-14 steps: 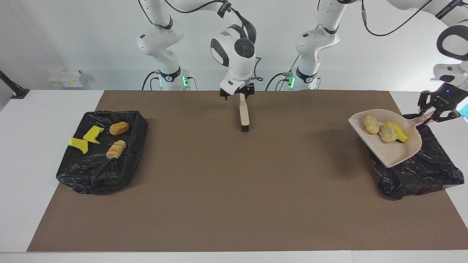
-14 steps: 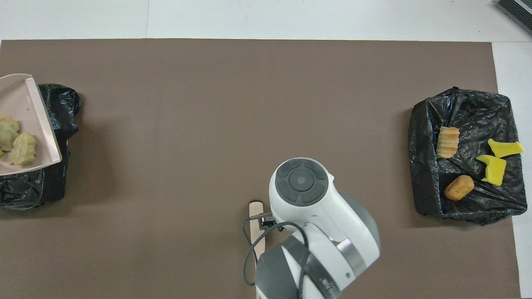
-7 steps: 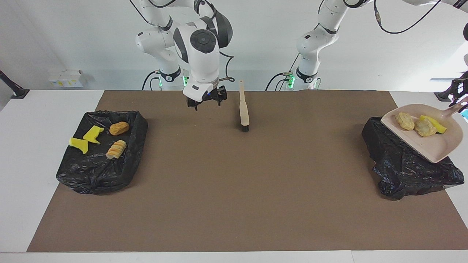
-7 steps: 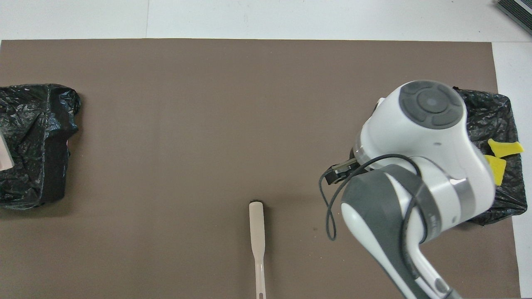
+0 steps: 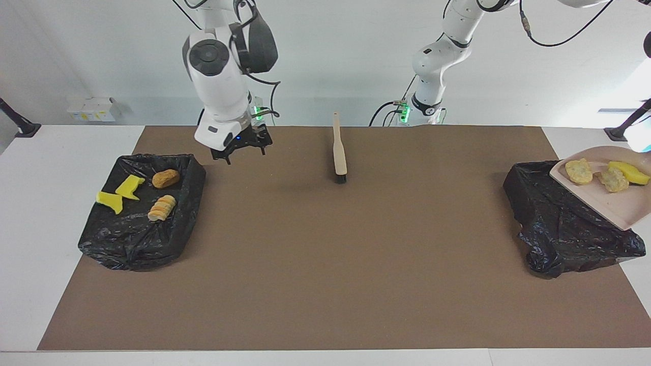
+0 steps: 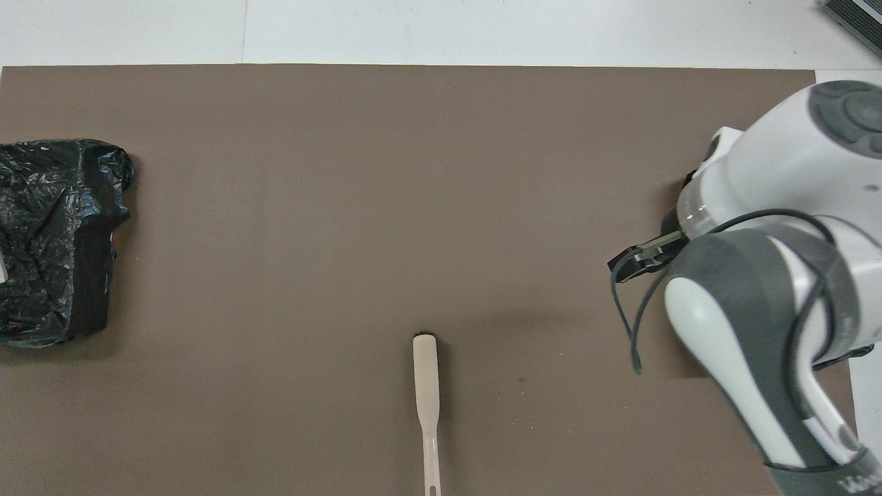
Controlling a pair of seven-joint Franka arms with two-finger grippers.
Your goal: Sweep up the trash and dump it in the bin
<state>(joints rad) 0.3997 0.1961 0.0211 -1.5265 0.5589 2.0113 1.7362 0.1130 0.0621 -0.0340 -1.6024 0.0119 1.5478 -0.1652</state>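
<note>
The beige dustpan (image 5: 608,201) hangs tilted over the black-bagged bin (image 5: 559,223) at the left arm's end of the table. It carries trash: two pale crusty chunks (image 5: 579,171) and a yellow sponge piece (image 5: 628,173). Its handle runs out of the picture, and my left gripper is out of view there. My right gripper (image 5: 243,151) is open and empty, in the air beside a second black-bagged bin (image 5: 137,239). That bin holds two yellow pieces (image 5: 127,187) and two bread-like chunks (image 5: 166,178). In the overhead view the right arm covers this bin.
The beige brush (image 5: 339,152) with black bristles lies alone on the brown mat (image 5: 325,264), near the robots' edge, its handle pointing toward them; it is also in the overhead view (image 6: 426,386). The bin at the left arm's end shows there too (image 6: 48,241).
My right gripper swung away from the brush to beside the bin at its own end. The dustpan moved with its trash farther over the other bin, partly out of frame.
</note>
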